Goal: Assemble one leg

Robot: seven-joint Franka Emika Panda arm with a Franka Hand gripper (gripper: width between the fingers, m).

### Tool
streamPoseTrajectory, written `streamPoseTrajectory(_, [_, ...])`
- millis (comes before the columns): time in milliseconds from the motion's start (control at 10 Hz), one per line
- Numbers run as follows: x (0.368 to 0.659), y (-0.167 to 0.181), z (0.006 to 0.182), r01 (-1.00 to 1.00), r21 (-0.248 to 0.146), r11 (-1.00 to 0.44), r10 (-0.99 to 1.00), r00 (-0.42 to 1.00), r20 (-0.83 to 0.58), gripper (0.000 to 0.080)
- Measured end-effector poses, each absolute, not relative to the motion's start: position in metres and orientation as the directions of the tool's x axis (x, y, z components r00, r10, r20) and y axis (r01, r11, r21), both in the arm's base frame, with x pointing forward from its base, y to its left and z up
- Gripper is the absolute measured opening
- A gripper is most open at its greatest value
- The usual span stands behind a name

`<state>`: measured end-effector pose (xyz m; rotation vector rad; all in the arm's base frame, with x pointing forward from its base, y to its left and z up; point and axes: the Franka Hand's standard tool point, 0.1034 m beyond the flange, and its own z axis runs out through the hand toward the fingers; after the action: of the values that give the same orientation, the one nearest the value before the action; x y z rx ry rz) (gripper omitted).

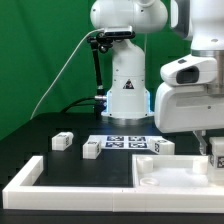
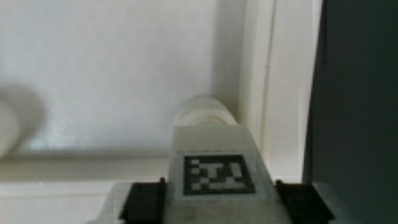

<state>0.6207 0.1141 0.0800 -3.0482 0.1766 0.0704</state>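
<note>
In the exterior view the arm reached down at the exterior view's right, its claw (image 1: 207,146) lowered over the near corner of the large white panel (image 1: 165,172), which lay flat on the black table (image 1: 70,165). The leg (image 1: 217,158) showed only partly at the picture's edge, just under the claw; from here I could not tell how the jaws stood. Behind the panel lay the marker board (image 1: 125,143). There was a loose leg (image 1: 62,141) well off to the exterior view's left, a second loose leg (image 1: 92,148) just beside the board's left end, and a third loose leg (image 1: 163,147) by its right end. The long white border rail (image 1: 25,175) ran along the front and turned back at the left corner, and the robot's base (image 1: 125,85) stood behind it all before a green backdrop. The wrist view settled the grip: the claw (image 2: 217,200) was closed on the leg (image 2: 210,140), a finger (image 2: 143,200) pressed to each side and the square tag facing the camera. The leg's rounded end pointed toward the panel (image 2: 107,80), close to the panel's edge where the dark table (image 2: 356,100) began. Whether the leg touched the panel could not be told.
</note>
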Motion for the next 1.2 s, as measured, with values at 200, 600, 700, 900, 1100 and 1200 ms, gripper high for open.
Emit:
streamPoseTrajectory(200, [0.618, 0.113, 0.080, -0.345, -0.082, -0.935, -0.341, 0.938, -0.060, 0.0290])
streamPoseTrajectory(600, [0.619, 0.124, 0.079, -0.755, -0.056, -0.654, -0.752, 0.656, -0.063, 0.0291])
streamPoseTrajectory(700, [0.619, 0.125, 0.079, -0.816, -0.053, -0.576, -0.814, 0.578, -0.063, 0.0291])
streamPoseTrajectory(900, [0.620, 0.125, 0.079, -0.868, -0.048, -0.495, -0.865, 0.497, -0.070, 0.0291])
streamPoseTrajectory(1100, [0.620, 0.126, 0.079, -0.835, -0.052, -0.548, -0.832, 0.550, -0.067, 0.0529])
streamPoseTrajectory(1200, [0.621, 0.128, 0.079, -0.830, -0.054, -0.555, -0.828, 0.557, -0.065, 0.0611])
